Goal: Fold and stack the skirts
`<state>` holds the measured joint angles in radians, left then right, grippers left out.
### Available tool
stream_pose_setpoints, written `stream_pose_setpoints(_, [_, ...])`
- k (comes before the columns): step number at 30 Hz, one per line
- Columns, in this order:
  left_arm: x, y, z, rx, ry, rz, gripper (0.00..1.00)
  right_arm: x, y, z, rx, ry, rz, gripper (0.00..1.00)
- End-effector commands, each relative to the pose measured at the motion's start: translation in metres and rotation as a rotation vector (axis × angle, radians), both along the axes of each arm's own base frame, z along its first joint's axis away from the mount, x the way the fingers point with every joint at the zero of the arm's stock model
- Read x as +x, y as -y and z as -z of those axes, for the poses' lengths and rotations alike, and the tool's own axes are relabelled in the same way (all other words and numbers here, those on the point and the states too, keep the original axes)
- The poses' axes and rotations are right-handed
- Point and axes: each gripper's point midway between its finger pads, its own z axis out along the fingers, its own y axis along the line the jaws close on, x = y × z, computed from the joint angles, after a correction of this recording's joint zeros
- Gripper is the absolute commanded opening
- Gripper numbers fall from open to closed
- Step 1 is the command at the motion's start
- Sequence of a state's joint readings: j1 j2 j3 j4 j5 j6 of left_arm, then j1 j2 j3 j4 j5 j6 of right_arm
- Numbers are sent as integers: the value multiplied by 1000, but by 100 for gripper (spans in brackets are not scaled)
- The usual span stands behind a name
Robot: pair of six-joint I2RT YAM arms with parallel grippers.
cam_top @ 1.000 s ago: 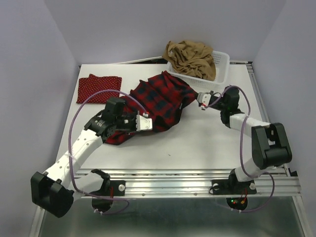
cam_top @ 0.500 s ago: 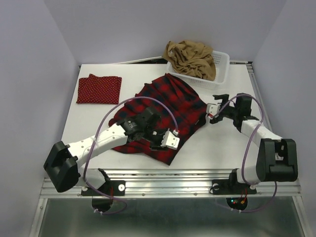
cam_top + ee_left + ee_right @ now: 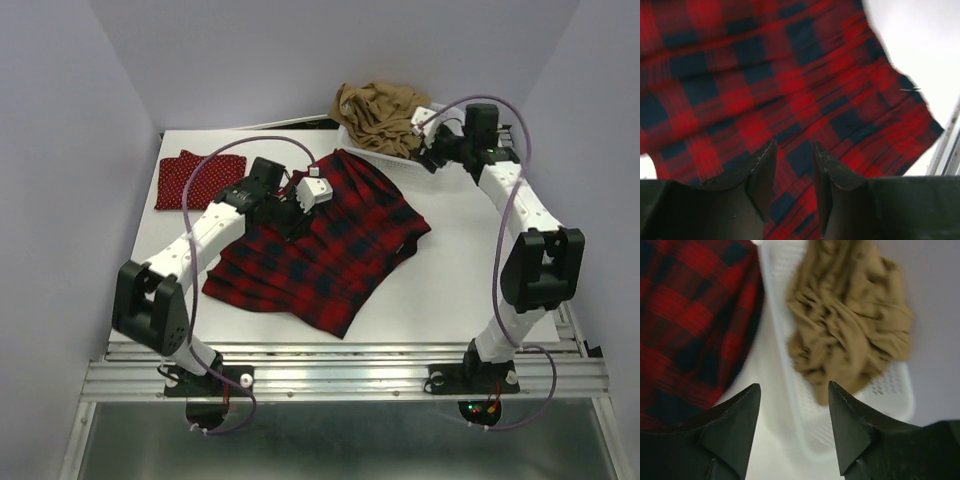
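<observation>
We see the red-and-black plaid skirt (image 3: 320, 245) spread flat across the middle of the white table (image 3: 450, 270). The left gripper (image 3: 316, 190) hovers above its eleven o'clock part. At ten o'clock the red dotted skirt (image 3: 180, 178) lies folded, apart from the plaid. At one o'clock the tan skirt (image 3: 375, 115) sits crumpled in the white basket (image 3: 392, 153), with the right gripper (image 3: 426, 122) just beside it at its three o'clock side.

One red dotted skirt (image 3: 170, 188), one plaid skirt (image 3: 320, 262), one tan skirt (image 3: 375, 110), one mesh basket (image 3: 888, 385).
</observation>
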<state>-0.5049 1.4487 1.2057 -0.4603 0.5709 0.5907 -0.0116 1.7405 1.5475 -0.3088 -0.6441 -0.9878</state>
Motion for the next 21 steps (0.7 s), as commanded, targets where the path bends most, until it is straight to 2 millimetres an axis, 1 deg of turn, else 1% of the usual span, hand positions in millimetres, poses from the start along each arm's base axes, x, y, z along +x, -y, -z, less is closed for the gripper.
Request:
stream_pose_setpoints(1, [27, -32, 40, 134, -154, -193, 43, -43, -87, 61, 66, -343, -75, 60])
stream_pose_setpoints(2, [28, -36, 50, 166, -164, -191, 43, -46, -93, 81, 40, -391, -80, 57])
stream_pose_setpoints(4, [29, -48, 72, 260, -183, -174, 41, -48, -95, 107, -34, -421, -65, 54])
stream_pose_setpoints(5, [25, -54, 79, 283, -207, -164, 41, -47, -87, 121, -76, -444, -34, 52])
stream_pose_setpoints(6, [23, -57, 84, 303, -211, -149, 41, -48, -82, 143, -111, -482, -25, 50])
stream_pose_setpoints(7, [20, -60, 91, 325, -217, -130, 41, -52, -74, 159, -166, -505, -28, 47])
stream_pose_setpoints(8, [17, -62, 95, 336, -220, -117, 41, -54, -69, 171, -201, -524, -18, 46])
stream_pose_setpoints(9, [14, -66, 99, 358, -230, -108, 41, -54, -58, 186, -271, -529, -6, 45])
stream_pose_setpoints(10, [11, -68, 103, 369, -241, -107, 41, -58, -52, 196, -308, -544, -5, 43])
stream_pose_setpoints(11, [7, -71, 108, 378, -253, -103, 41, -70, -46, 211, -343, -580, -11, 43])
stream_pose_setpoints(12, [5, -73, 111, 389, -260, -102, 41, -75, -38, 218, -386, -589, -5, 42])
stream_pose_setpoints(13, [2, -74, 112, 392, -264, -101, 41, -83, -36, 225, -432, -592, -36, 43])
stream_pose_setpoints(14, [-2, -77, 115, 396, -277, -104, 40, -93, -31, 232, -461, -623, -42, 43])
stream_pose_setpoints(15, [-4, -78, 117, 402, -282, -111, 40, -109, -24, 242, -491, -664, -53, 43])
stream_pose_setpoints(16, [-5, -80, 119, 409, -289, -116, 40, -118, -18, 246, -532, -679, -70, 43])
stream_pose_setpoints(17, [-7, -83, 121, 414, -300, -125, 40, -136, -16, 245, -561, -714, -96, 42])
stream_pose_setpoints(18, [-7, -86, 123, 421, -305, -136, 40, -157, -10, 252, -583, -762, -114, 42])
stream_pose_setpoints(19, [-6, -90, 125, 427, -313, -151, 40, -169, -10, 251, -606, -771, -147, 42])
stream_pose_setpoints(20, [-3, -92, 127, 433, -317, -162, 40, -187, -11, 241, -623, -790, -172, 42])
stream_pose_setpoints(21, [0, -95, 129, 444, -316, -178, 40, -202, -12, 240, -631, -816, -197, 42])
